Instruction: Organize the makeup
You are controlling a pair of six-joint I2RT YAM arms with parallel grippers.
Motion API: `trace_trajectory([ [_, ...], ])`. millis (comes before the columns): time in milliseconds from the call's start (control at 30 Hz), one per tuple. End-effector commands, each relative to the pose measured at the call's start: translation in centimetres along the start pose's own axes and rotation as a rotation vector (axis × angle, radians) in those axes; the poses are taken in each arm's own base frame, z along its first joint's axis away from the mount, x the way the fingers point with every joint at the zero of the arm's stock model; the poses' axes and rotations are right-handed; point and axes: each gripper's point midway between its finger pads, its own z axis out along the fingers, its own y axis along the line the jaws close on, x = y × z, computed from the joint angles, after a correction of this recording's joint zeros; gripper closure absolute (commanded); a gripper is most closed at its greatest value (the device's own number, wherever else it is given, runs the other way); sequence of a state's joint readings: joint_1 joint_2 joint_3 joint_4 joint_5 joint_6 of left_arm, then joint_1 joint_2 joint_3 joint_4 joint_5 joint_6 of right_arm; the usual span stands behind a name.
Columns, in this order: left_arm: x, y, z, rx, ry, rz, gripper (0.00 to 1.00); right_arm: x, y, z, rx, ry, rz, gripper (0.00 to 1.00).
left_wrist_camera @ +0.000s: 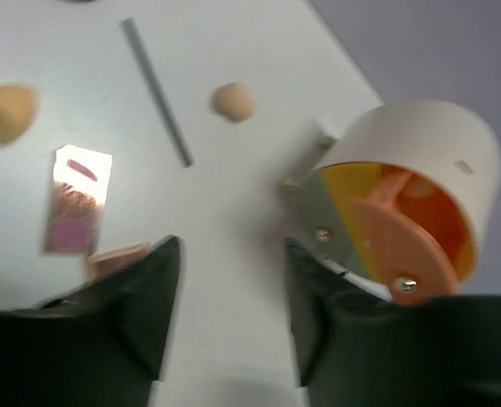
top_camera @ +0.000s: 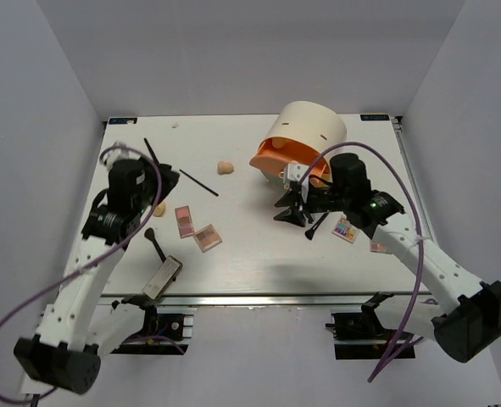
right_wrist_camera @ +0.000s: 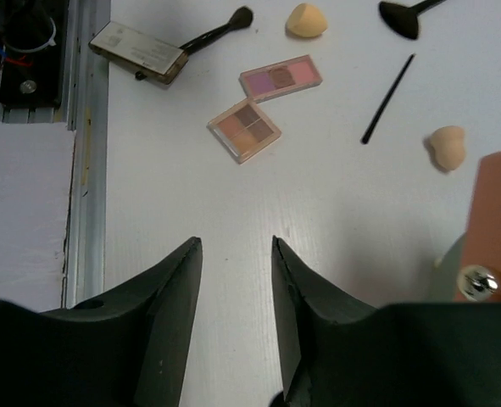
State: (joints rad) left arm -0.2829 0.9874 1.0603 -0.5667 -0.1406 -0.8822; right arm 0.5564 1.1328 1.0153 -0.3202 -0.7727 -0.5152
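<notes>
The makeup lies scattered on the white table. A peach sponge sits mid-table and another sponge lies just below my left gripper. Two palettes, a thin black brush, a thicker brush and the silvery compact lie left of centre. My left gripper is open over bare table, with a pink palette to its right. My right gripper is open above bare table too, with the brown palette and compact ahead of it. It hangs beside the drawer unit.
The cream drawer unit lies tipped with its orange front swung out towards the right gripper. A multicoloured palette, another palette and a brush lie under the right arm. The table's metal front rail runs near the compact.
</notes>
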Motion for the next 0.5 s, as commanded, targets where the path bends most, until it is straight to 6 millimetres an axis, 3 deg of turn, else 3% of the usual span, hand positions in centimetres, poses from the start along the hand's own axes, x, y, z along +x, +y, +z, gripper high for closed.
trace_trajectory([
  [0, 2.9, 6.9, -1.3, -0.215, 0.05, -0.22, 0.31, 3.8, 0.8, 2.3, -0.028, 0.118, 0.09, 0.54],
  [100, 4.7, 10.0, 0.4, -0.301, 0.131, -0.193, 0.23, 5.0, 0.2, 3.8, -0.006, 0.178, 0.158, 0.47],
  [167, 3.9, 12.1, 1.6, -0.374, 0.163, -0.108, 0.21, 6.3, 0.0, 4.8, -0.017, 0.223, 0.222, 0.44],
  [200, 4.3, 13.7, 3.1, -0.436, 0.215, -0.066, 0.2, 5.9, -0.4, 5.1, -0.018, 0.223, 0.223, 0.4],
  [233, 3.4, 14.7, 3.7, -0.447, 0.231, 0.034, 0.2, 6.4, -0.6, 5.4, -0.023, 0.235, 0.235, 0.39],
  [267, 1.9, 14.1, 4.5, -0.439, 0.21, 0.084, 0.21, 6.4, -0.6, 5.5, -0.024, 0.234, 0.234, 0.38],
  [333, 0.6, 15.8, 6.5, -0.496, 0.226, 0.218, 0.24, 6.3, -0.9, 5.7, -0.021, 0.225, 0.229, 0.38],
  [400, -0.6, 15.6, 8.2, -0.494, 0.232, 0.284, 0.28, 6.1, -0.9, 5.8, -0.021, 0.213, 0.231, 0.38],
  [467, 0.3, 17.3, 10.4, -0.528, 0.321, 0.369, 0.41, 5.8, -0.7, 5.8, -0.026, 0.204, 0.234, 0.38],
])
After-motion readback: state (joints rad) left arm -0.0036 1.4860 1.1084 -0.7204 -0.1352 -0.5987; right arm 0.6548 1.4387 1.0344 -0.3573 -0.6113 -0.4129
